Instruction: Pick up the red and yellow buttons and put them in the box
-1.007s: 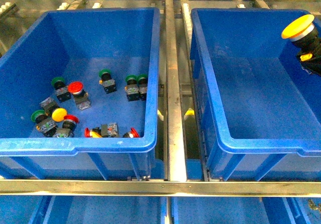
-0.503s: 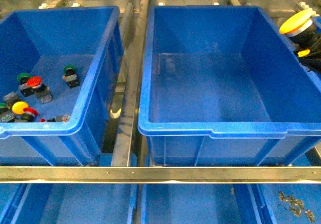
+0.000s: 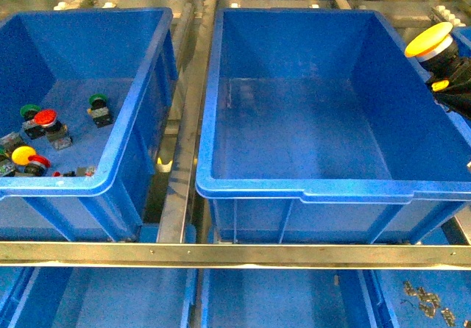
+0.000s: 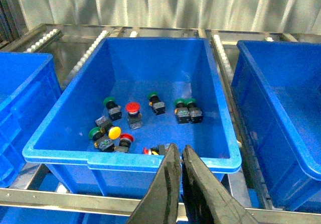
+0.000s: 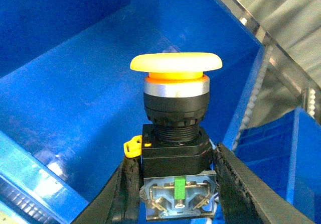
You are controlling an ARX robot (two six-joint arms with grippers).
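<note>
My right gripper [image 3: 446, 69] is shut on a yellow button [image 3: 430, 42], held high over the right wall of the empty box [image 3: 294, 188]. In the right wrist view the fingers [image 5: 128, 184] clamp the button's black-and-grey body [image 5: 175, 153], with the yellow cap pointing away and the box's blue inside behind it. The bin on the left [image 3: 96, 184] holds a red button [image 3: 45, 116], a yellow button [image 3: 23, 154], another red one [image 3: 38, 161] and green-capped ones [image 3: 97, 100]. My left gripper [image 4: 179, 148] is shut and empty in front of that bin's near rim [image 4: 125, 161].
A metal rack rail [image 3: 221, 254] runs across in front of the bins, and a metal divider [image 3: 180, 159] lies between them. Shallower blue trays [image 3: 110, 298] sit below, one with small metal parts [image 3: 427, 298]. Another blue bin [image 4: 20, 98] stands at the far left.
The front view has swung right, so the empty box is now in the middle and the button bin is at the left edge. The held yellow button has shifted slightly left and down.
</note>
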